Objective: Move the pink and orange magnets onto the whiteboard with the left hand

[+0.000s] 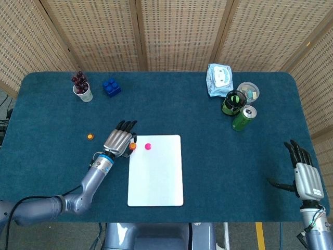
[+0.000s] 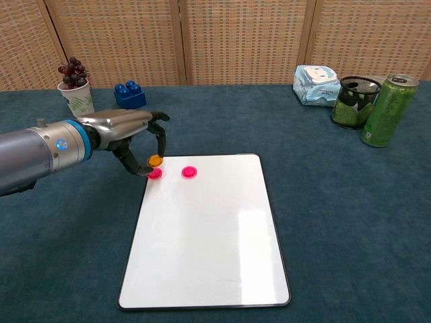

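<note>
One cup [image 1: 84, 94] holds grapes [image 1: 79, 79]; left hand [image 2: 131, 134] pinches orange magnet [image 2: 155, 161]

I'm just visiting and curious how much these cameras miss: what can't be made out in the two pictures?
- Head view: the left hand covers one pink magnet; only the chest view shows it.
- Chest view: the spare orange magnet on the cloth is hidden behind the left arm.
- Chest view: the right hand lies outside the frame.
- Head view: the contents of the round container are too small to tell.

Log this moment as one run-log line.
left hand: pinches orange magnet over whiteboard corner | pink magnets: on board | second orange magnet: on table | right hand: open, idle
</note>
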